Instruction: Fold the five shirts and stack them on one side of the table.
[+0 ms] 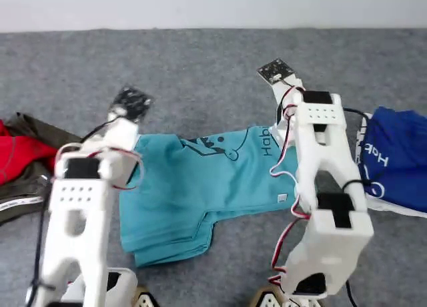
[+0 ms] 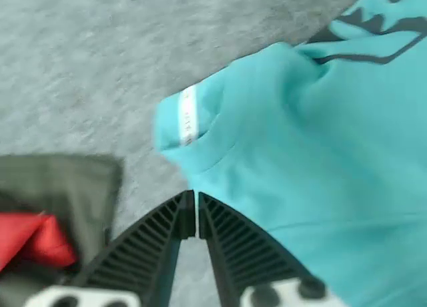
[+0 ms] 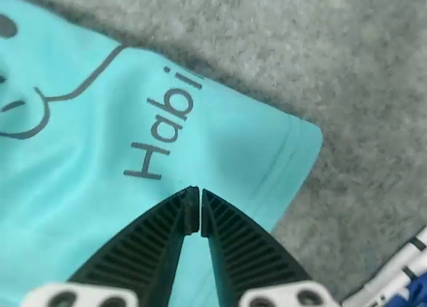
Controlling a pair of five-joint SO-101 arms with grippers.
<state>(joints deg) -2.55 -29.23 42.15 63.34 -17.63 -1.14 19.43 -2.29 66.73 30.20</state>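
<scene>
Got teal shirt (image 1: 193, 187) lying print-up mid grey bench (image 1: 200, 60), rumpled at its far-left corner. Seeing left gripper (image 2: 190, 217) at teal shirt's left edge, near a white tag (image 2: 189, 117), fingers pressed tip to tip; can't tell if cloth is nipped. Seeing right gripper (image 3: 193, 210) over teal shirt's right corner beside the lettering, fingers likewise closed together. Spotted blue shirt (image 1: 397, 160) near teal shirt's right side, and red shirt (image 1: 20, 153) on dark olive shirt (image 1: 47, 130) well off its left.
</scene>
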